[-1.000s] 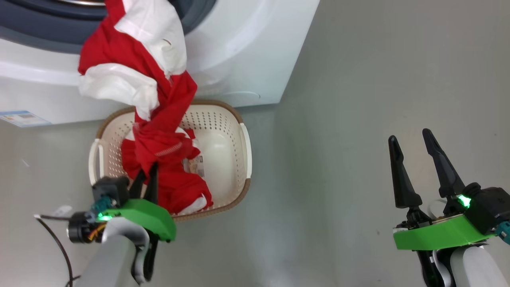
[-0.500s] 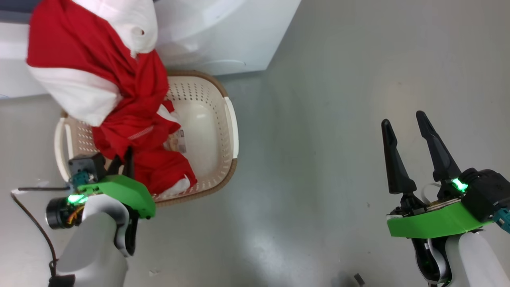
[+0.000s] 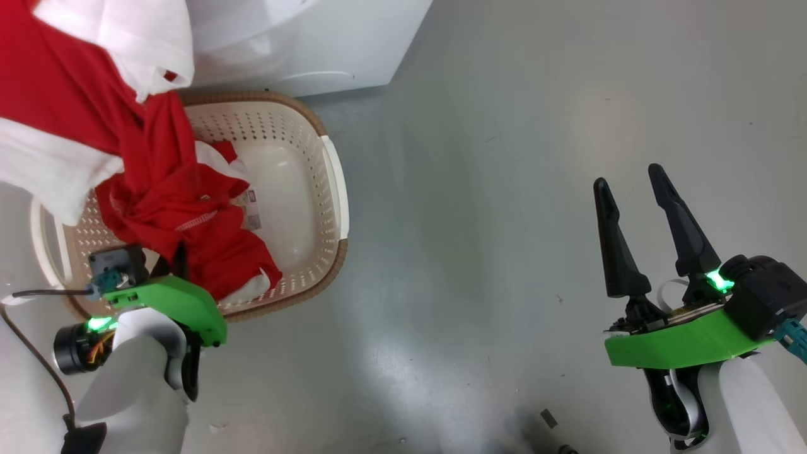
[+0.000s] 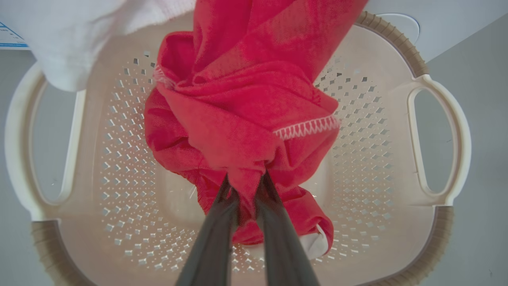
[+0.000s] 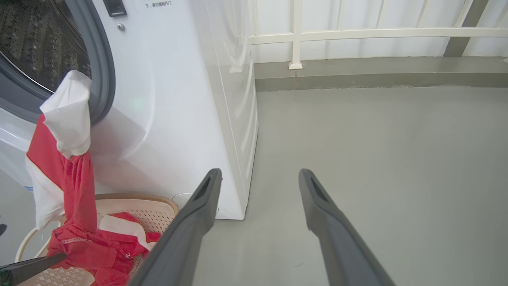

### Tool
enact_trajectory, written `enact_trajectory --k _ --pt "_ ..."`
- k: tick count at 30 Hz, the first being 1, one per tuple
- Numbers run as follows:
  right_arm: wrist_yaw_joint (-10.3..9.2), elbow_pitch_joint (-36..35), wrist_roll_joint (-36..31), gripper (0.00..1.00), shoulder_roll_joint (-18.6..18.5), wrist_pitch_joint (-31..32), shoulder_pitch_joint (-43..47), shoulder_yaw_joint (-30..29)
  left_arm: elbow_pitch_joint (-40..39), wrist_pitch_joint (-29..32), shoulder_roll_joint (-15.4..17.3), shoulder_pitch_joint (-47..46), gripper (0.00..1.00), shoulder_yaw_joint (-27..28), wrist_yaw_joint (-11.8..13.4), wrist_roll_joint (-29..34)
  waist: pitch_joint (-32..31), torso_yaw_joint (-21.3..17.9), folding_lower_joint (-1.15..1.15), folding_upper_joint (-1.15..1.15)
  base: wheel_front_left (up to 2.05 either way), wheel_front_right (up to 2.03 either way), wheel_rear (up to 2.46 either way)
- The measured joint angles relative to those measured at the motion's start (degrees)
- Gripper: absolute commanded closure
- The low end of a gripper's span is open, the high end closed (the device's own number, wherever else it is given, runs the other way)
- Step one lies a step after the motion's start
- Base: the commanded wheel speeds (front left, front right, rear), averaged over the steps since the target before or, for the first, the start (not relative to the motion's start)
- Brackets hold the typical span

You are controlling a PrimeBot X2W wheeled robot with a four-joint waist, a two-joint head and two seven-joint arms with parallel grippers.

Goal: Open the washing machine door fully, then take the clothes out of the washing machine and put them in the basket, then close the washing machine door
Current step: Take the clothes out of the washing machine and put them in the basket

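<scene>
Clothes (image 5: 77,178) hang out of the washing machine (image 5: 170,99) in the right wrist view. They drape over the grey rubber ring (image 5: 101,67) at the mouth of the perforated drum (image 5: 43,43) and run down as one red and white rope into the basket (image 5: 156,214). The basket stands on the floor (image 5: 377,159) just in front of the machine. That view also takes in a white railing (image 5: 357,33) along the far wall.

The head view looks down from above. It gives the basket's outline, a sticker (image 3: 252,211) on its bottom partly covered by red cloth, and both arms. The left wrist view brings the left tool (image 4: 245,178) up close, with the basket's perforated walls and white side handles (image 4: 462,143) behind the bunched cloth.

From the head, the top of the hanging cloth is cut off by the upper left edge and the machine shows as a white corner. The left tool's fingers are mostly lost there behind its green mount (image 3: 167,302) and the cloth. How many garments there are cannot be told.

The left tool is closed to a narrow gap on a fold of red cloth, over the inside of the basket. The right tool (image 3: 627,175) stands wide, holding and touching nothing, above the floor and well apart from the basket.
</scene>
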Motion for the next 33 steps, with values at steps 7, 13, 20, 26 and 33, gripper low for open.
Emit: enact_trajectory --k 7,13,20,26,33 --pt "0.0 0.0 0.5 0.0 0.0 0.0 -0.1 0.3 2.8 0.0 0.0 -1.3 1.0 0.0 -0.5 0.0 1.5 -0.6 0.0 0.0 0.0 0.0 0.0" --pt "0.0 -0.2 0.5 0.0 0.0 0.0 -1.1 0.4 3.7 0.0 0.1 -1.9 0.89 0.1 -0.8 0.0 3.1 -1.0 0.0 0.0 0.0 0.0 0.0" --pt "0.0 -0.2 0.5 0.0 0.0 0.0 -1.4 0.4 1.7 0.0 0.4 -3.2 0.0 0.3 0.1 0.5 4.0 -1.1 0.0 0.0 0.0 0.0 0.0" --pt "0.0 -0.1 0.5 0.0 0.0 0.0 -1.4 0.5 -0.2 0.0 0.6 -3.3 0.0 0.3 0.2 2.2 3.9 -0.9 0.0 0.0 0.0 0.0 0.0" --pt "0.0 0.1 0.5 0.0 0.0 0.0 -1.4 0.3 -3.7 0.0 0.8 -3.2 0.0 0.6 0.7 3.3 3.0 -0.3 0.0 0.0 0.0 0.0 0.0"
